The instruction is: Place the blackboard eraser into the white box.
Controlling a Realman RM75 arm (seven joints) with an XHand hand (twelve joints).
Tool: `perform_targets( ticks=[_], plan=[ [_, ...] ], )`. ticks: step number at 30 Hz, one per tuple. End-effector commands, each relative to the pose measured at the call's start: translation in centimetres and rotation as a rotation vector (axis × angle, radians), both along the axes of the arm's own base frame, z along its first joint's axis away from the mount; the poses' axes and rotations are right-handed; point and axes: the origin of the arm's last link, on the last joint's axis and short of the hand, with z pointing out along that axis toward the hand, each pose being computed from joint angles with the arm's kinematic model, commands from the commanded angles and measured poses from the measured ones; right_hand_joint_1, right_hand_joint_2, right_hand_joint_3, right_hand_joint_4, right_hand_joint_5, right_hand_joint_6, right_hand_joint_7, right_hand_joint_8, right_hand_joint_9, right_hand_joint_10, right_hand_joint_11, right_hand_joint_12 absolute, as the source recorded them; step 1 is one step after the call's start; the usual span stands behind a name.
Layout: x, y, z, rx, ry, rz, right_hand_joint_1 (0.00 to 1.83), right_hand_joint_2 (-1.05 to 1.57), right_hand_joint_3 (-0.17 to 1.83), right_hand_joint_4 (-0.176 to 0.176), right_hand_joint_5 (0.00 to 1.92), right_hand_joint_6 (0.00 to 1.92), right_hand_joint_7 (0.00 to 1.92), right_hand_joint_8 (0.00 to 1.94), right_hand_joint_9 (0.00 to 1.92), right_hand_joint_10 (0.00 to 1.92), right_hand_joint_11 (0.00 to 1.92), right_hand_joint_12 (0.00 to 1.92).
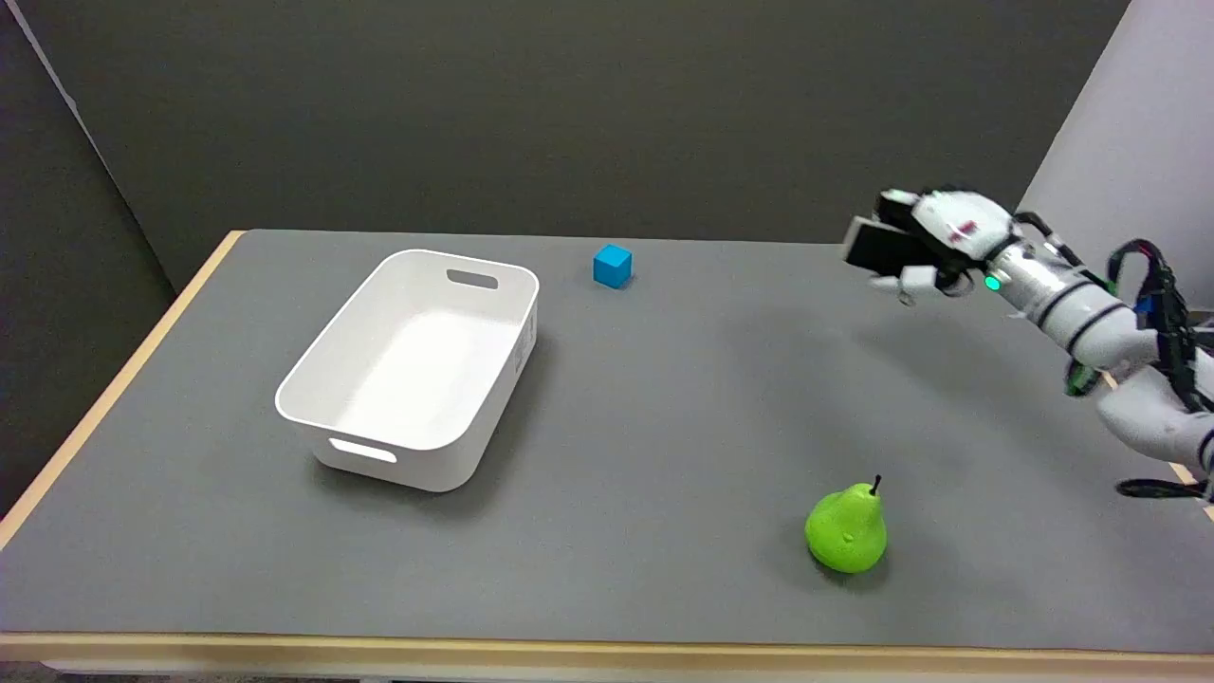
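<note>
Right hand (925, 249) is up in the air over the far right part of the counter (664, 408), reaching in from the right edge on its white arm (1091, 308). Fingers are wrapped around the blackboard eraser (877, 247), a dark flat block that sticks out to the left of the hand, lifted clear of the surface; a faint shadow sits on the grey top below it. A green light shows at the wrist. White box (417, 365) sits on the left half of the counter, open top, slot handles on its near and far end walls, nothing visible inside, set at a slight angle. Eraser is well apart from the box, off to its right and farther back. Small blue cube (613, 266) rests near the far edge, just beyond the box's far right corner, not touching it. Green pear (847, 529) stands upright near the front right, stem up, well apart from both box and hand. Counter has a grey top with a light wood rim along its left and near edges. Dark wall behind, lighter panel at upper right.
</note>
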Motion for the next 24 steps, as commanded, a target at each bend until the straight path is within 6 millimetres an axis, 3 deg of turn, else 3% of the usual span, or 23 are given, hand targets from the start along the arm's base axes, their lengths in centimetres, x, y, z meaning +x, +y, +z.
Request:
perform_targets(
  ticks=[1,7,12,18,24],
  plan=[
    [7.2,-5.0,-20.3,0.438,-0.096,0.29,1.17,1.27,0.09,-0.176,0.44,1.57,0.81,1.46,0.73,1.18,0.54,1.83],
    [6.2,-6.1,-32.4,0.602,-0.108,0.252,1.18,1.27,0.07,-0.176,0.45,1.55,0.81,1.46,0.74,1.19,0.52,1.88],
    [5.4,-8.2,-39.1,0.681,-0.139,0.191,1.18,1.27,0.07,-0.176,0.46,1.54,0.82,1.46,0.74,1.2,0.51,1.89],
    [3.9,-10.2,-45.5,0.731,-0.156,0.091,1.18,1.27,0.06,-0.176,0.46,1.54,0.82,1.46,0.75,1.2,0.53,1.87],
    [3.3,-10.1,-50.0,0.76,-0.164,0.029,1.18,1.27,0.07,-0.176,0.46,1.54,0.82,1.46,0.75,1.21,0.54,1.84]
  ],
)
